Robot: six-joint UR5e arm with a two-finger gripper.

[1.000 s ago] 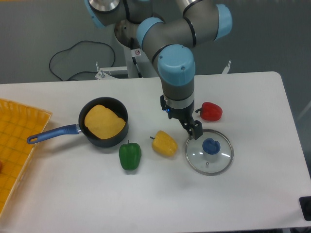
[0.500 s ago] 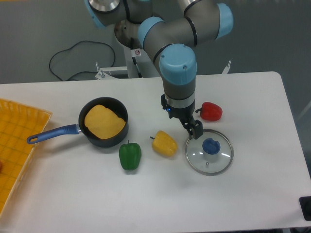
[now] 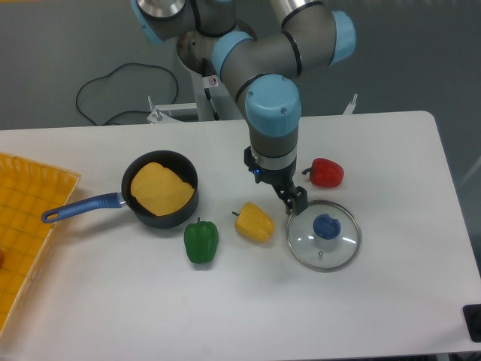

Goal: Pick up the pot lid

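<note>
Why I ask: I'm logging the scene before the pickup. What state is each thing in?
Gripper: open, not holding the lid.
Pot lid: flat on the table, blue knob up.
Pan: right way up, uncovered, with a yellow-orange item inside.
Green pepper: whole, lying on the table.
Yellow pepper: whole, lying on the table.
Red pepper: whole, lying on the table.
</note>
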